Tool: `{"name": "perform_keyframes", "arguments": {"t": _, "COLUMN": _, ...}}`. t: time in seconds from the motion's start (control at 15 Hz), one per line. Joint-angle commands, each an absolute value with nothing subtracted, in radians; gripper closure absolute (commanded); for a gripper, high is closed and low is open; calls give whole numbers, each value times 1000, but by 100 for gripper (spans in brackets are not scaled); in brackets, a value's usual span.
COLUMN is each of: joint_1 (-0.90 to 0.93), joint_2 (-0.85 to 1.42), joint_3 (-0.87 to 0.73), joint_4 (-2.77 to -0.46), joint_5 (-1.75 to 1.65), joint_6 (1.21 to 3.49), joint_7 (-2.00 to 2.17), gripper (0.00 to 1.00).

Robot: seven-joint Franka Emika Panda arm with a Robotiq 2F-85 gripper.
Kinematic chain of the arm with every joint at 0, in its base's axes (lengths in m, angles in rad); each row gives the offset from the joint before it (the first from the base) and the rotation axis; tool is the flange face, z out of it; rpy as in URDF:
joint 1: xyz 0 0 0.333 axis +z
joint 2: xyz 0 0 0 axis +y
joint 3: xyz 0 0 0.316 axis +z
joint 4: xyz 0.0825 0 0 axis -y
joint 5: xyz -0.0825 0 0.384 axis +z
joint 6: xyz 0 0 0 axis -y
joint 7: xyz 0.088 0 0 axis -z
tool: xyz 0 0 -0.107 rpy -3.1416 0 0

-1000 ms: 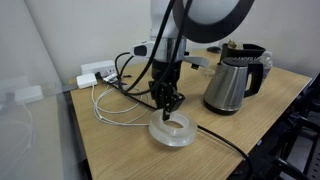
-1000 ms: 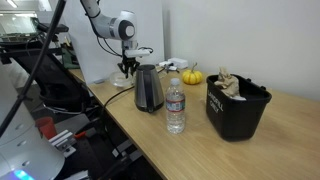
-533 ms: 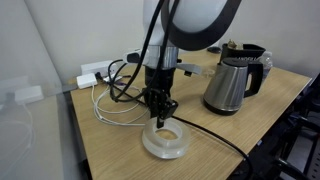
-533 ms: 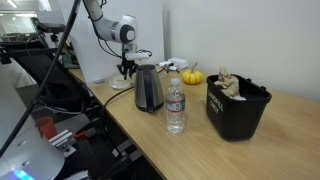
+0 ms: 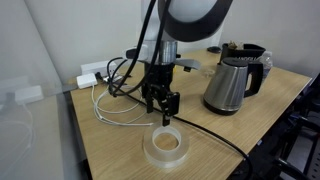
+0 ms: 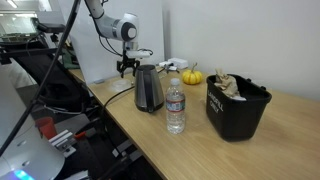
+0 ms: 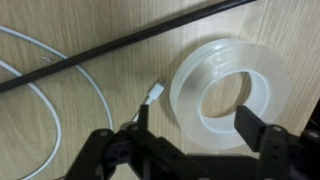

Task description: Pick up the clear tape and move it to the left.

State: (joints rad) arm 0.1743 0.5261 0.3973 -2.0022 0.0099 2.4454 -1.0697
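Observation:
The clear tape [image 5: 165, 145] is a wide translucent ring lying flat on the wooden table [image 5: 120, 150], near its front edge. My gripper [image 5: 163, 108] hangs just above it, open, with nothing between its fingers. In the wrist view the tape [image 7: 190, 95] lies on the wood below the gripper [image 7: 197, 120], and the two dark fingers stand apart on either side of the near half of the ring without touching it. In an exterior view the gripper [image 6: 128, 68] shows beyond the kettle [image 6: 149, 90], and the tape is in sight below the gripper.
A steel kettle [image 5: 232, 85] stands close by. A white cable [image 5: 110, 105] loops beside the tape, and a black cable [image 5: 215, 135] crosses the table. A power strip [image 5: 97, 74] lies at the back. Water bottle [image 6: 175, 105], pumpkin [image 6: 192, 76] and black bin [image 6: 237, 108] stand further along.
The gripper carried the tape toward the table's front edge, then opened. The tape now lies free on the wood.

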Motion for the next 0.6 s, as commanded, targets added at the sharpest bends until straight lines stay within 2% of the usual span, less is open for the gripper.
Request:
{"name": "perform_keyframes", "arguments": {"t": 0.0, "joint_1": 159, "joint_2": 439, "joint_3": 385, "joint_4": -2027, "joint_5": 13, "joint_6": 2444, "joint_7": -1064, "gripper": 0}}
{"name": "perform_keyframes", "arguments": {"t": 0.53, "joint_1": 131, "joint_2": 232, "joint_3": 352, "joint_4": -2048, "joint_5": 93, "joint_6": 2494, "joint_7": -1040, "gripper": 0}}
